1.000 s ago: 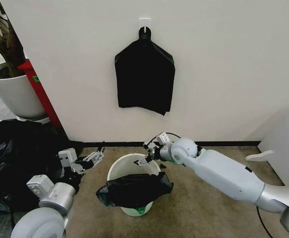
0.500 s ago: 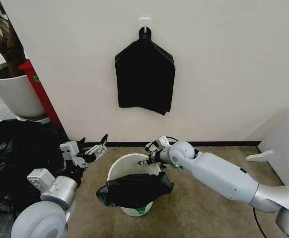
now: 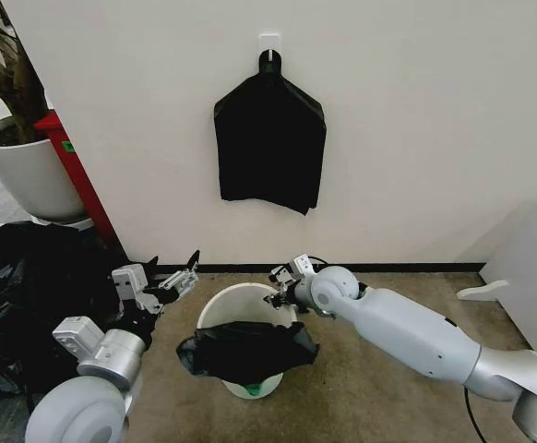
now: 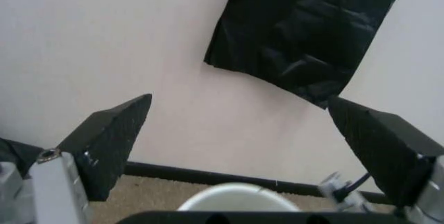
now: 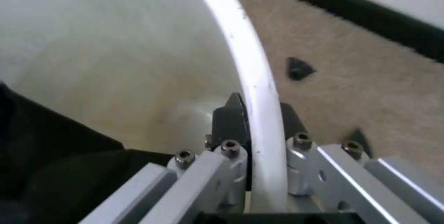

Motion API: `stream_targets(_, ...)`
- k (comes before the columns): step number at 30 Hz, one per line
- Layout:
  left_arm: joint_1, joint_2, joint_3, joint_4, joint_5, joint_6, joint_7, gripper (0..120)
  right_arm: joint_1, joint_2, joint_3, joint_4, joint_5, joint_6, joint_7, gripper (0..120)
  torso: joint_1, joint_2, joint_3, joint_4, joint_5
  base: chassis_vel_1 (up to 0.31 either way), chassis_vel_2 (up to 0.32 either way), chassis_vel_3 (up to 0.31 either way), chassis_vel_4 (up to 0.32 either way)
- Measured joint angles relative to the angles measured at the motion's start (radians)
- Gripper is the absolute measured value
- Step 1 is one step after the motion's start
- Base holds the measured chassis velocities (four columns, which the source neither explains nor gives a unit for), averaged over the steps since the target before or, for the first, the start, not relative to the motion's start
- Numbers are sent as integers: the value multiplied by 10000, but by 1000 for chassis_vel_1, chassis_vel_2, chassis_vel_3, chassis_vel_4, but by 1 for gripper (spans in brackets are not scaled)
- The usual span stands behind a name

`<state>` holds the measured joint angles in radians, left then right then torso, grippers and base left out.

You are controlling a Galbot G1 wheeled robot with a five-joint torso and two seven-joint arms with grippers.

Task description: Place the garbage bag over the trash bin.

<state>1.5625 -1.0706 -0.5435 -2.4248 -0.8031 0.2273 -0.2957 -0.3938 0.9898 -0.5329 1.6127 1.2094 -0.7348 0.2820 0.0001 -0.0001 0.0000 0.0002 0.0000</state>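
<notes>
- The trash bin [image 3: 241, 309] stands on the carpet [image 3: 379, 397] just before the wall [image 3: 416, 138]
- The garbage bag [image 3: 247, 351] hangs over the bin's near rim, down its front, with the far rim bare
- The right gripper [image 3: 279, 289] sits at the far right rim; its fingers [image 5: 229, 122] are clamped on the bin's rim, one inside and one outside
- The left gripper [image 3: 176, 280] hovers left of the bin, fingers [image 4: 111, 141] spread wide, holding nothing
- A flat black bundle [image 3: 269, 143] hangs on a wall hook [image 3: 268, 43] above
</notes>
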Motion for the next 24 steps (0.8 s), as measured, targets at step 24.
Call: stream_targets(24,-70,-58,238,396,748,-251,225,100,-4066,-706,3561,4798,3795,3999,10160,0,-1,1,-1,0,1,0,0,0,0)
